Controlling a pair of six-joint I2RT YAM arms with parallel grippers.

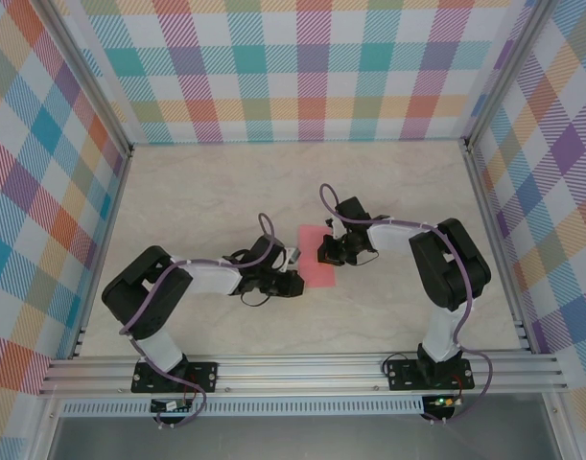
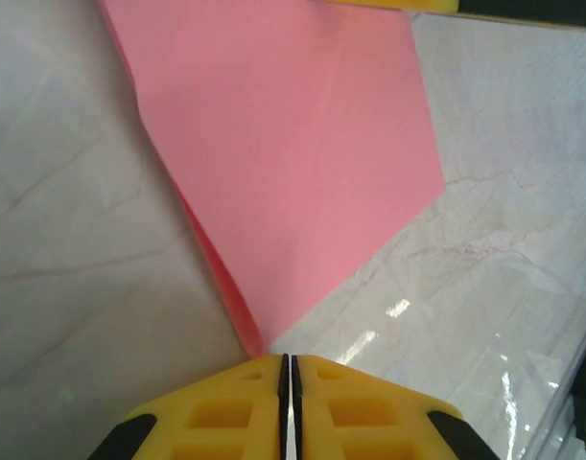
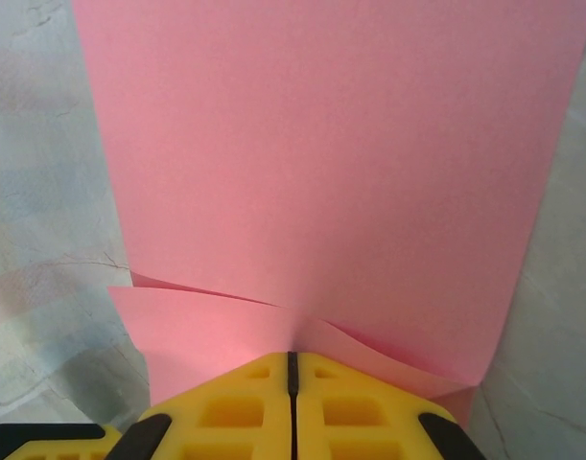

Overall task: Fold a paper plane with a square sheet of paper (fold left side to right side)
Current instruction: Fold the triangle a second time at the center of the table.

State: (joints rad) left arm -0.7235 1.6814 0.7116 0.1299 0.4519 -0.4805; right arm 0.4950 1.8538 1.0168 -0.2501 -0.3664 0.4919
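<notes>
Plaid panel walls (image 1: 273,67) on three sides of a pale marbled worktop (image 1: 206,192); aluminium rail (image 1: 302,369) along the near edge, both arm bases bolted to it. Left arm (image 1: 168,287) folded low, reaching right toward centre; right arm (image 1: 446,264) elbowed up, reaching left. Both black with white forearm sleeves.

Salmon-pink square sheet of paper (image 1: 316,268) flat on the worktop near the middle, between the two wrists, from above a narrow strip, long side front to back. Doubled over. Left wrist view: two layers, lower one peeking out along the left edge, faint diagonal crease across the upper layer, near corner tapering to a point, glossy glare on the bare worktop to its right. Right wrist view: broad upper layer stretching away from the camera, lower layer poking out at near left, near edge lifted and rippled.

Left tool (image 2: 286,359) at the strip's near left corner, nearly closed: yellow fingers (image 2: 225,417) almost together, narrow gap between, tips touching the pointed corner; pinched or merely touched, cannot tell. Right tool (image 3: 293,356) at the strip's right side, clenched on the paper: yellow fingers (image 3: 360,417) closed tight, puckered near edge running in at the seam, sheet bulging up just in front of the tips
</notes>
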